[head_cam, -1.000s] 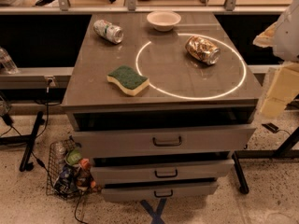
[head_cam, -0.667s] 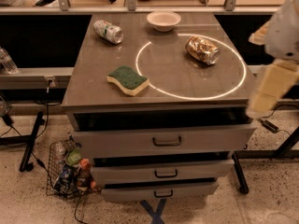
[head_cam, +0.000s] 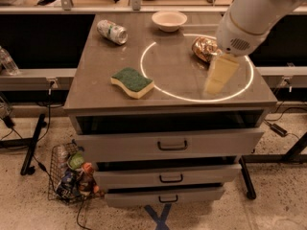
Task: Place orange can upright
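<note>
**A:** What is on the desk (head_cam: 96,66), from the left?

**B:** At the far left corner, a green-and-white can (head_cam: 112,31) on its side. Then a green-topped sponge (head_cam: 132,82) near the front, and a pale bowl (head_cam: 169,19) at the back edge. The orange can (head_cam: 204,49) lies on its side inside the ring of light (head_cam: 142,61), at the upper right.

**A:** And the end effector?

**B:** The end effector (head_cam: 220,74) hangs over the right half of the ring. It is just beside the orange can, on its near-right side. So the can lies up and to the left of it, with no other thing between them.

**A:** Open or closed?

**B:** I cannot tell. It appears to hold nothing.

**A:** The can's long axis?

**B:** It seems to run roughly across the desk, slanting toward the near right. The arm (head_cam: 254,13) hides its right end.

**A:** What differs from 1 second ago?

**B:** The arm was off the desk's right edge. Now it has swung in over the top, near the can. The can itself has not moved.
</note>
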Tool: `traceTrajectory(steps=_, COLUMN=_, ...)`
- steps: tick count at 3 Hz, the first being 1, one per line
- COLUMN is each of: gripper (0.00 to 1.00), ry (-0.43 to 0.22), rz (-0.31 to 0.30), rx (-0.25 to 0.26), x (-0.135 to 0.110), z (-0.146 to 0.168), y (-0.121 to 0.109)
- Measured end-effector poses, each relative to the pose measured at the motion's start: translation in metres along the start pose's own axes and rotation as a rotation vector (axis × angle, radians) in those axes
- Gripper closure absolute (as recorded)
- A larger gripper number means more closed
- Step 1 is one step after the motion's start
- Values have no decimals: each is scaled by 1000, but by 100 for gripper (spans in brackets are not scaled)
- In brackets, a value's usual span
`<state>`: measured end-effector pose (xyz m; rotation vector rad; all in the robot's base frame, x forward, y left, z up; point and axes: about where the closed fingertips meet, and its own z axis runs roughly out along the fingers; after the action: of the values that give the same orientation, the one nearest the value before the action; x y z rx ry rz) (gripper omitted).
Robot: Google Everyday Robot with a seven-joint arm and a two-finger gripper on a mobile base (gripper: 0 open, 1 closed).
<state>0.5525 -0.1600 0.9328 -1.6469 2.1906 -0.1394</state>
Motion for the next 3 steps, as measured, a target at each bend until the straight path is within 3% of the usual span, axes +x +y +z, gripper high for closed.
traceTrajectory(steps=2, gripper=0, ry=-133, rz=153, rx=138, x=-107, z=114, y=-98)
traceTrajectory(steps=3, gripper=0, ry=-200, rz=255, rx=215, x=-59, z=29, y=-139)
